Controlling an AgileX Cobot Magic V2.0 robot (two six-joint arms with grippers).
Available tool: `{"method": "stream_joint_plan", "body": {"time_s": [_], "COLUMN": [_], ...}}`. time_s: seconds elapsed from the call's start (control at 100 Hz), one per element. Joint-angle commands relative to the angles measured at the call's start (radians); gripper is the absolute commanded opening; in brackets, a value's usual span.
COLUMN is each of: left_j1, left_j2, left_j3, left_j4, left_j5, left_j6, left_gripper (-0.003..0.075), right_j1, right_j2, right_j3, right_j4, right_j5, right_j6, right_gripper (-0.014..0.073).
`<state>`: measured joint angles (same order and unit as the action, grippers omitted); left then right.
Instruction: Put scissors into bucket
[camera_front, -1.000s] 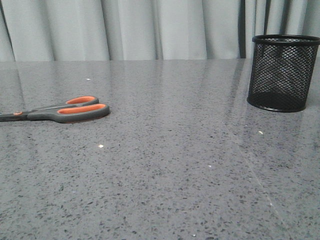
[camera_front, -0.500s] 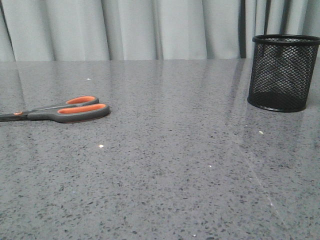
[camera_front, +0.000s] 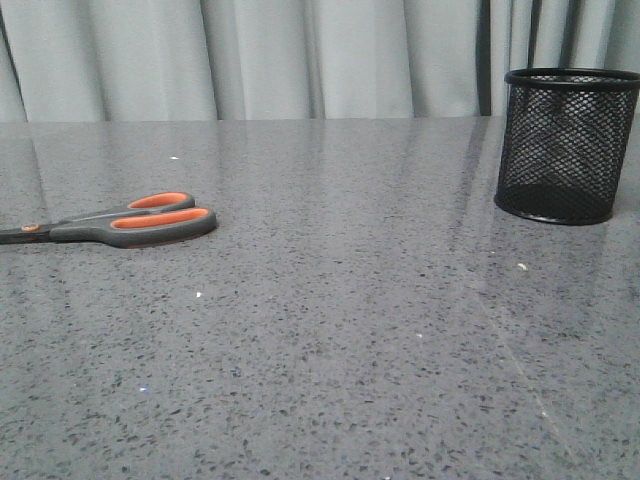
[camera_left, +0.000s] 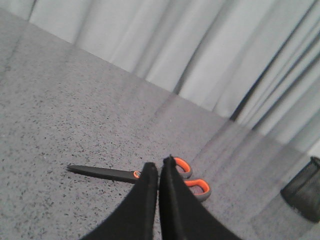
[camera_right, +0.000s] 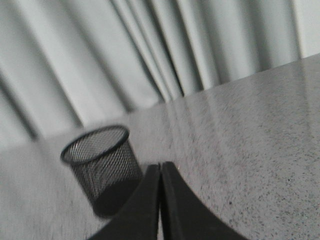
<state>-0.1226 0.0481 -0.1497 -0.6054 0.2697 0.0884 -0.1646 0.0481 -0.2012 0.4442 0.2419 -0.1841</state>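
1 scissors (camera_front: 120, 224) flat on table (camera_front: 340, 330), bucket (camera_front: 568, 145) upright, well apart

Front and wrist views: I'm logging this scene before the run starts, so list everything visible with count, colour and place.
scissors: one, dark grey handles lined orange, grey blades, lying flat on the table's left side, blades running off the front view's left edge.
bucket: one, black wire mesh, upright at the far right, apart from the scissors.
table: one, speckled grey.
curtain: pale grey, behind the table.
left gripper: one, black, fingers together, short of the scissors.
right gripper: one, black, fingers together, near the bucket.
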Motion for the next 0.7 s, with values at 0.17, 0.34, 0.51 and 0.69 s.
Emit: {"method": "stream_joint_plan", "body": {"time_s": [0.17, 0.34, 0.51, 0.69], "left_j1": [0.0, -0.094, -0.212, -0.337], "left_j2": [0.362, 0.57, 0.78, 1.034], "left_j3": [-0.343, -0.552, -0.771, -0.97], "left_j4": [0.054, 0.099, 0.32, 0.468], "left_j5": [0.262, 0.312, 0.466, 0.645], "left_j6": [0.423, 0.567, 0.569, 0.7], "left_gripper": [0.0089, 0.0365, 0.0387, 0.0387], "right_j1": [0.092, 0.126, 0.136, 0.136], "right_j2": [0.251, 0.356, 0.389, 0.395], "right_j3": [-0.268, -0.385, -0.439, -0.442], "right_j4": [-0.082, -0.096, -0.096, -0.096], "right_j5": [0.232, 0.341, 0.331, 0.301], "right_j6": [-0.134, -0.14, -0.14, -0.14], "right_gripper": [-0.0043, 0.0123, 0.0475, 0.0508]}}
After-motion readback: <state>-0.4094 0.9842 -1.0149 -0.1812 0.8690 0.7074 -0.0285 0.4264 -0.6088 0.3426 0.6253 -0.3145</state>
